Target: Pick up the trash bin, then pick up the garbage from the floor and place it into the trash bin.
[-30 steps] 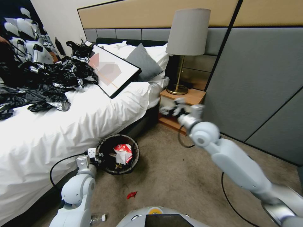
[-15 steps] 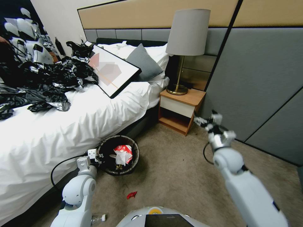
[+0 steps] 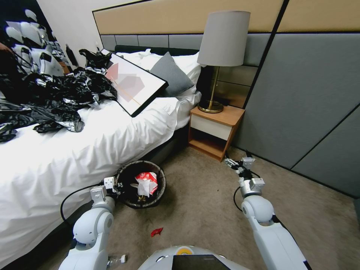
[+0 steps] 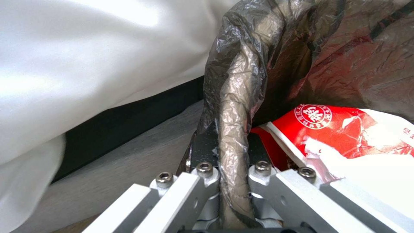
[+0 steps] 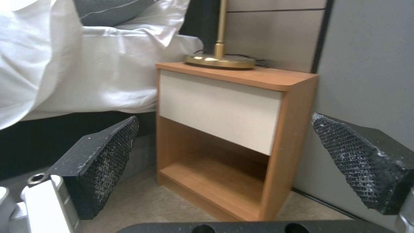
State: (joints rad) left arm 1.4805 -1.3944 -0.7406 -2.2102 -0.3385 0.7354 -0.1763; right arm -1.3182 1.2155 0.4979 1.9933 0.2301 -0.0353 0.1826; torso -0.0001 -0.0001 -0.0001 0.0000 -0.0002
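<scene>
Trash bin [image 3: 141, 184] sits on the carpet at the foot of the bed's [image 3: 75, 150] side, roughly 10 o'clock from the robot's base. Dark bag liner folded over the rim. Inside: a red-and-white wrapper [image 3: 146, 182].

Left gripper [image 3: 117, 186] at the bin's 9 o'clock edge, jaws clenched on the bagged rim; the left wrist view shows the liner fold pinched between both metal fingers [image 4: 202, 184], the wrapper just beyond.

One small red scrap [image 3: 156, 231] lies on the carpet at the bin's 6 o'clock, well apart from it.

Right gripper [image 3: 237, 164] hangs low over the carpet at about 1 o'clock from the base, near the nightstand [image 3: 215, 131], jaws released and spread wide, holding nothing. Its pads [image 5: 103, 161] frame the nightstand's open shelf; the lamp base [image 5: 220, 61] stands on top.
</scene>
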